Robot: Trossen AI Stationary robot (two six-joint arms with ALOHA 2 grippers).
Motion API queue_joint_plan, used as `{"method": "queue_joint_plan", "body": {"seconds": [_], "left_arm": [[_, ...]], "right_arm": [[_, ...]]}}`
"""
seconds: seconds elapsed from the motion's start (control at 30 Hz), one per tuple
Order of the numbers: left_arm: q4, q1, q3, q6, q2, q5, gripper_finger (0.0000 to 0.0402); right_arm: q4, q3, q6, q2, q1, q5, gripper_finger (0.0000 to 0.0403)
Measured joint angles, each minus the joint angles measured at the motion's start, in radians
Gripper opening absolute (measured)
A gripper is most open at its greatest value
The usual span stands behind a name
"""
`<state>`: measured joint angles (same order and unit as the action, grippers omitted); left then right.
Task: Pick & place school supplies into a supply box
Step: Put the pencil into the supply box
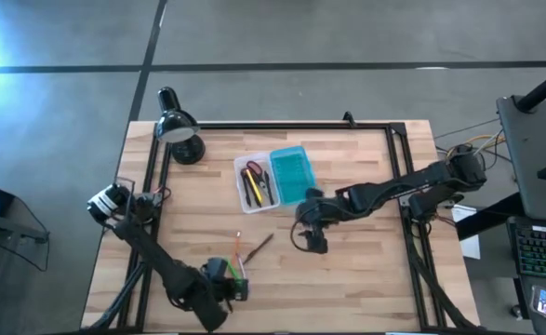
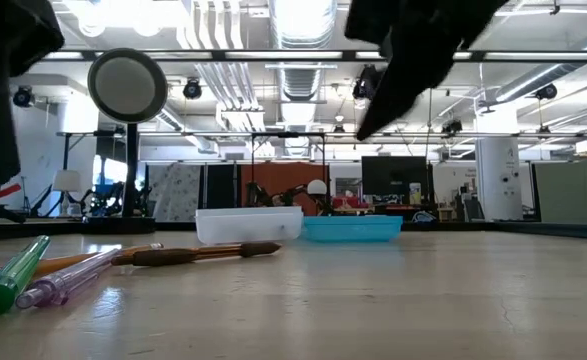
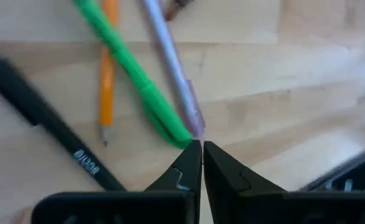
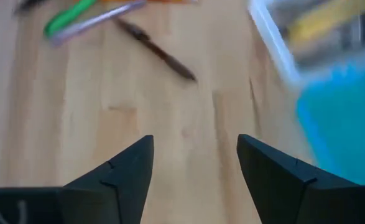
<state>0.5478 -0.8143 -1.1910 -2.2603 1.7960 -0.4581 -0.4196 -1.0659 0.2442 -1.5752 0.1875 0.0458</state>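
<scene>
Wooden table (image 1: 347, 270) with a black frame, grey floor around it, open office hall beyond in the low view.

Left gripper (image 3: 201, 148) sits low at the bottom centre-left of the high view, fingers pressed together with nothing between them, tips just beside the end of the green marker (image 3: 132, 74). Around those tips in the left wrist view: a pale purple pen (image 3: 170, 62) beside the marker, an orange pencil (image 3: 107, 68) beside it, a black pen (image 3: 45, 118) lying apart at the left.

Right gripper (image 4: 194, 155) hangs above the table centre, just below the box in the high view, fingers spread wide, empty. Ahead of it in the right wrist view lies a dark brown paintbrush (image 4: 157, 50) alone on bare wood, between the gripper and the marker cluster.

Supply box (image 1: 257, 183) sits upper centre of the high view: clear tray with scissors and a few pens inside, too small to sort out. Turquoise lid (image 1: 291, 174) folded open at the tray's right side, touching it.

Black desk lamp (image 1: 181, 133) stands at the table's upper left, well apart from the box.
</scene>
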Motion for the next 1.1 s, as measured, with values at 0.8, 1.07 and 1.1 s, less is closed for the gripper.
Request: {"method": "queue_joint_plan", "body": {"seconds": [0.8, 1.07, 1.1], "left_arm": [[0.096, -0.038, 0.052, 0.077, -0.001, -0.029, 0.0], [0.081, -0.022, 0.049, 0.117, -0.001, 0.093, 0.0], [0.08, -0.022, 0.047, 0.117, -0.001, 0.114, 0.0]], "right_arm": [[-0.441, -0.935, -0.786, -0.687, -0.103, -0.117, 0.0154], [-0.518, -1.039, -0.744, -0.74, -0.112, -0.157, 0.0094], [-0.517, -1.042, -0.744, -0.74, -0.112, -0.156, 0.0085]]}}
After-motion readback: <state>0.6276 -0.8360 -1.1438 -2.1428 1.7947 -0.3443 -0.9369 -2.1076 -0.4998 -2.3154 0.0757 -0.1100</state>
